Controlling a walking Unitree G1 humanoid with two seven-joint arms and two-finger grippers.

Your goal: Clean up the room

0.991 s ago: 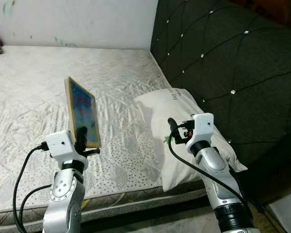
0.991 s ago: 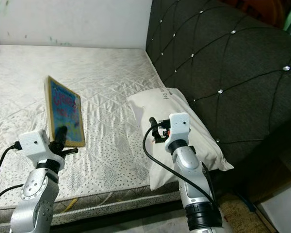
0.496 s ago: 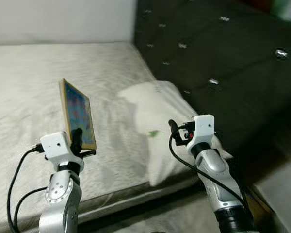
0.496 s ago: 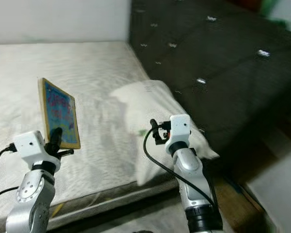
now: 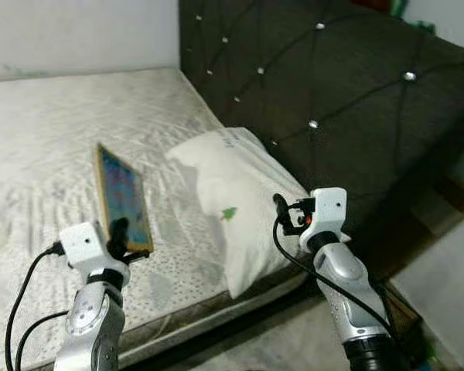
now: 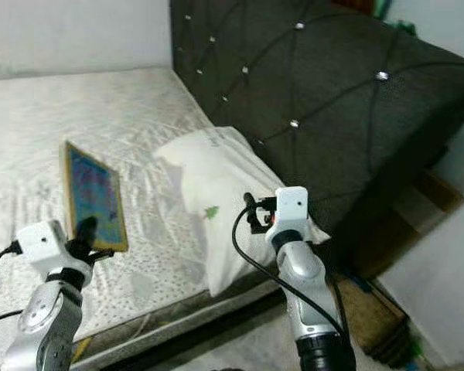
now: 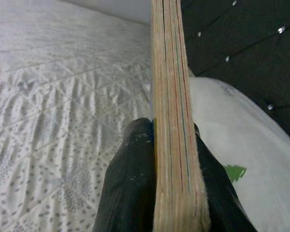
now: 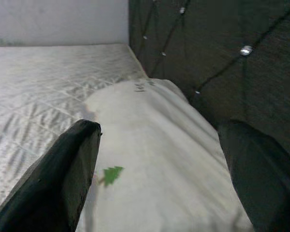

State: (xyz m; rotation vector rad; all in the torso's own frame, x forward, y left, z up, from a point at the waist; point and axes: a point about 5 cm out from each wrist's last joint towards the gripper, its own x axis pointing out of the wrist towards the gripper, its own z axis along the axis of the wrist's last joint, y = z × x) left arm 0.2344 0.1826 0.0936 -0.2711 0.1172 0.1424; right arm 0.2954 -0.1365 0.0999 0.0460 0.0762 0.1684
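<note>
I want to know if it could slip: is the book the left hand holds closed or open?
Closed. The left hand pinches the book with a finger on each cover, pages pressed together, standing on edge above the mattress.

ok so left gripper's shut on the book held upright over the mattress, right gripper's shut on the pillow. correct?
Not quite. The right gripper is open and holds nothing: the right wrist view shows its jaws spread wide, with the white pillow lying beyond them on the mattress. The rest stands: the left gripper is shut on the book, held upright over the mattress.
</note>
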